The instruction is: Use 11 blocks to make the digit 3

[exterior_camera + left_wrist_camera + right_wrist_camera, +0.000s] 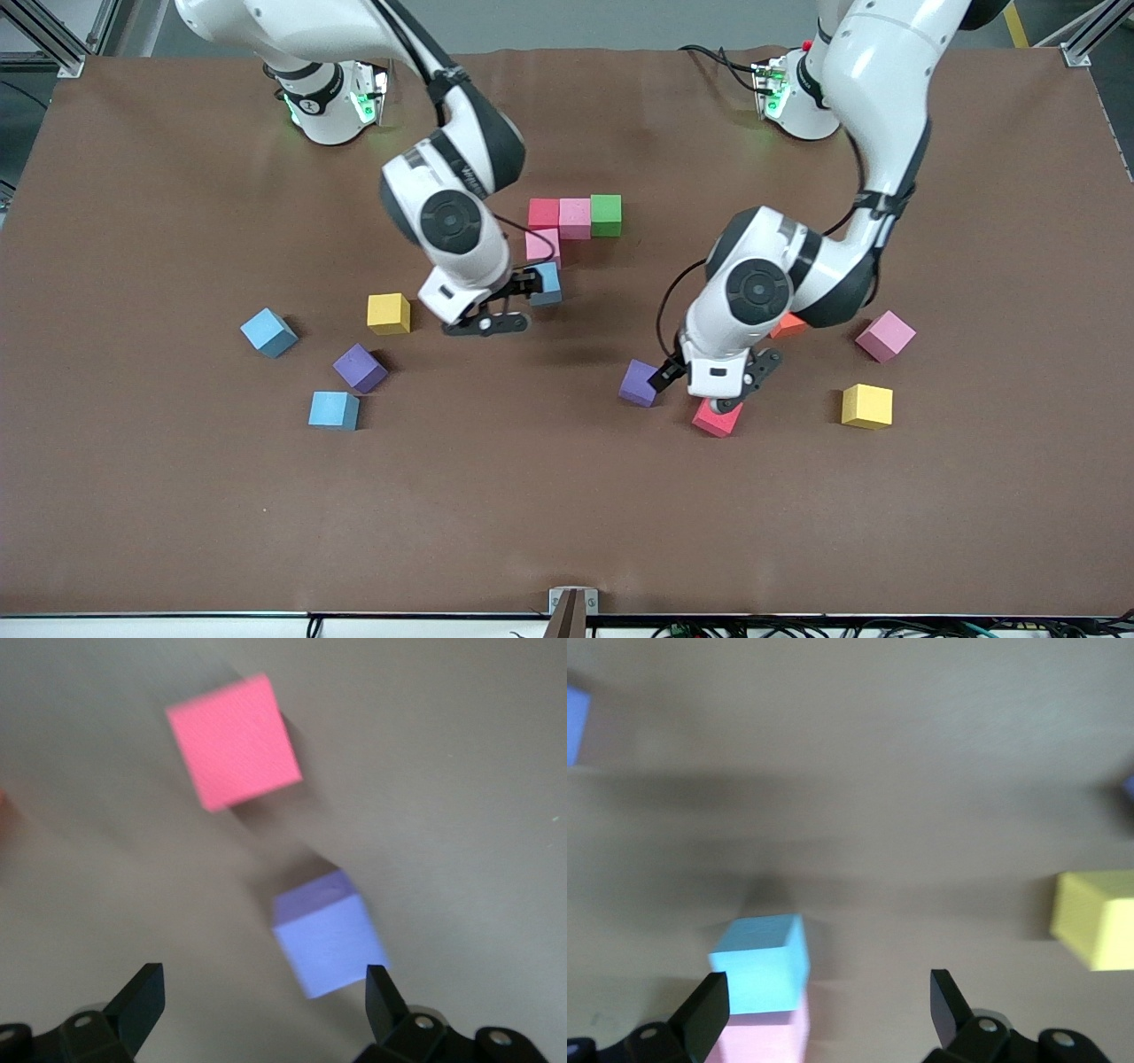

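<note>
Five blocks stand joined near the table's middle: red [543,213], pink [575,218] and green [606,214] in a row, then a pink block [542,246] and a light blue block [547,283] nearer the camera. My right gripper [514,303] is open well above the table. The light blue block [762,973] sits below, toward one of its fingers [709,1010], against the pink one [764,1041]. My left gripper [713,383] is open above the table between a purple block [638,383] and a red block [716,416]. The purple block [328,930] lies close to one finger [381,997].
Loose blocks toward the right arm's end are yellow [389,314], purple [361,368] and two light blue [268,332] [334,409]. Toward the left arm's end lie orange [787,326], partly under the arm, pink [885,336] and yellow [866,406].
</note>
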You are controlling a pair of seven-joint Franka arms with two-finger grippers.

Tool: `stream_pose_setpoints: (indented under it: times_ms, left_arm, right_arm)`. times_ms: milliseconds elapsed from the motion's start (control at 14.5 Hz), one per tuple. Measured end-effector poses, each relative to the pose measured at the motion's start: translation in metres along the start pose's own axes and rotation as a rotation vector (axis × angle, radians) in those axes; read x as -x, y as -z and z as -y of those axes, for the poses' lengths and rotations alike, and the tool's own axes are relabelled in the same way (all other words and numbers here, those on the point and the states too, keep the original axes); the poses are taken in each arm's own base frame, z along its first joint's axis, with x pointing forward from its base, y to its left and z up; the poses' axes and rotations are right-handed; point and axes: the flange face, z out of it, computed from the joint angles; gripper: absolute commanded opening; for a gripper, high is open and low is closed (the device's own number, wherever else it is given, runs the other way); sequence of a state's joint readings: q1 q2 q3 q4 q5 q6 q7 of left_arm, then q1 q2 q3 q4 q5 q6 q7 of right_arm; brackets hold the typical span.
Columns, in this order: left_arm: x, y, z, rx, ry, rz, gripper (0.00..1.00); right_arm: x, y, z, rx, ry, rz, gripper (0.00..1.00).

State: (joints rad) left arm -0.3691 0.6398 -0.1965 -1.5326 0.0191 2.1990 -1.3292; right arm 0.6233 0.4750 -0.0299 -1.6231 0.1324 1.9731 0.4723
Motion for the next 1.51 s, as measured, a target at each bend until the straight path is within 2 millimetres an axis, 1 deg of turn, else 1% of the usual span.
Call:
stream_pose_setpoints:
  times_ms: [138, 206, 344, 413, 482, 619, 688, 757, 825, 894, 1032, 1101, 1238, 1376, 1445, 1513]
  left_arm:
    - [0.012, -0.023, -0.013, 0.029, 0.102, 0.002, 1.00]
    - [0.016, -0.033, -0.016, 0.030, 0.143, 0.005, 1.00]
    - [0.020, -0.047, -0.019, 0.021, 0.184, 0.005, 1.00]
    - [0.020, -0.052, -0.019, 0.015, 0.207, 0.003, 1.00]
    - [0.021, -0.058, -0.018, 0.007, 0.231, 0.002, 1.00]
    - [0.018, -0.070, -0.016, -0.009, 0.264, 0.002, 1.00]
    - [0.015, -0.075, -0.014, -0.013, 0.271, 0.001, 0.99]
    - [0.011, -0.079, -0.013, -0.013, 0.276, -0.001, 0.85]
    - [0.008, -0.082, -0.013, -0.008, 0.280, -0.002, 0.66]
    - [0.006, -0.085, -0.013, -0.004, 0.283, -0.003, 0.51]
    - [0.005, -0.087, -0.013, 0.000, 0.289, -0.003, 0.30]
    - [0.005, -0.086, -0.014, 0.002, 0.299, -0.003, 0.18]
    - [0.006, -0.083, -0.016, 0.008, 0.335, -0.003, 0.18]
    - [0.015, -0.082, -0.018, 0.006, 0.393, 0.004, 0.25]
    - [0.024, -0.081, -0.019, -0.006, 0.442, 0.008, 0.20]
    - [0.038, -0.080, -0.020, -0.024, 0.504, 0.009, 0.19]
  right_arm:
    - [-0.026, 0.008, -0.050, -0.010, 0.000, -0.001, 1.00]
    - [-0.040, 0.010, -0.079, -0.016, -0.016, -0.003, 1.00]
    - [-0.063, 0.016, -0.135, -0.031, -0.070, -0.016, 1.00]
    - [-0.071, 0.017, -0.160, -0.037, -0.097, -0.022, 1.00]
    - [-0.078, 0.016, -0.180, -0.041, -0.112, -0.027, 1.00]
    - [-0.091, 0.005, -0.213, -0.041, -0.079, -0.025, 1.00]
    - [-0.098, -0.003, -0.225, -0.038, -0.054, -0.022, 1.00]
    - [-0.105, -0.012, -0.236, -0.029, -0.038, -0.019, 1.00]
    - [-0.112, -0.021, -0.245, -0.010, -0.030, -0.019, 1.00]
    - [-0.120, -0.027, -0.253, 0.013, -0.026, -0.022, 1.00]
    - [-0.133, -0.039, -0.268, 0.041, -0.029, -0.027, 1.00]
    - [-0.139, -0.043, -0.274, 0.044, -0.033, -0.035, 1.00]
    - [-0.147, -0.052, -0.285, 0.044, -0.037, -0.056, 1.00]
    - [-0.151, -0.065, -0.290, 0.044, -0.039, -0.056, 1.00]
    - [-0.151, -0.071, -0.290, 0.045, -0.039, -0.052, 1.00]
    - [-0.152, -0.077, -0.290, 0.046, -0.039, -0.044, 1.00]
